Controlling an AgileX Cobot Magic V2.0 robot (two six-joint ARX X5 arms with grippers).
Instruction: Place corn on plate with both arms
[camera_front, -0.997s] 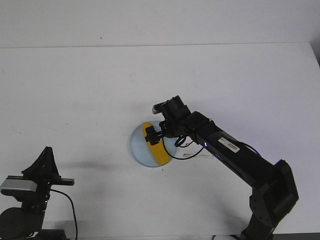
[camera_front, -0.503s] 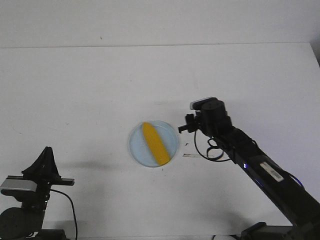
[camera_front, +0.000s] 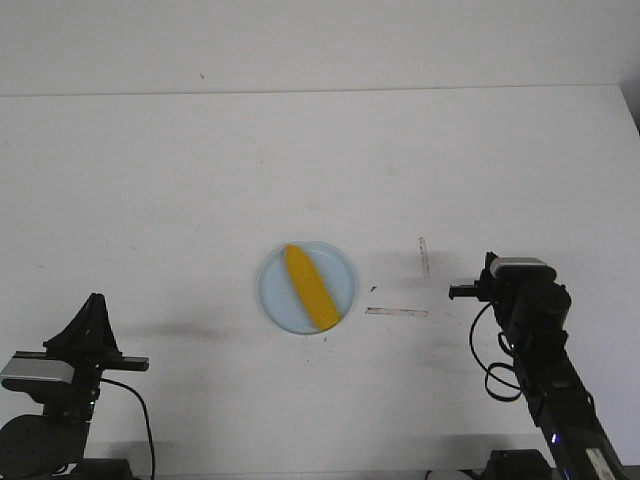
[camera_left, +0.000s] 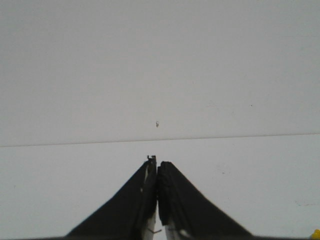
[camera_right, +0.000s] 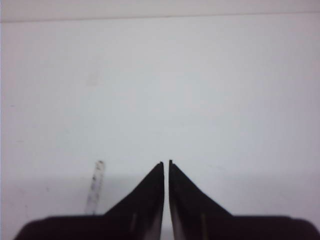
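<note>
The yellow corn (camera_front: 308, 288) lies at a slant on the pale blue plate (camera_front: 273, 290) in the middle of the table. A sliver of the corn (camera_left: 316, 234) shows at the corner of the left wrist view. My right gripper (camera_front: 512, 270) is well to the right of the plate and apart from it. In its wrist view (camera_right: 166, 163) the jaws stand together, empty, over bare table. My left gripper (camera_front: 95, 300) is at the near left, far from the plate. In its wrist view (camera_left: 157, 164) it is shut and empty.
Two clear tape strips lie on the table right of the plate, one flat (camera_front: 396, 312) and one pointing away (camera_front: 423, 257); the second also shows in the right wrist view (camera_right: 95, 192). The table's far edge (camera_front: 320, 92) meets the wall.
My right gripper was on the corn at the plate. It has let go and pulled back to the right. The corn stays on the plate. The left arm has not moved.
</note>
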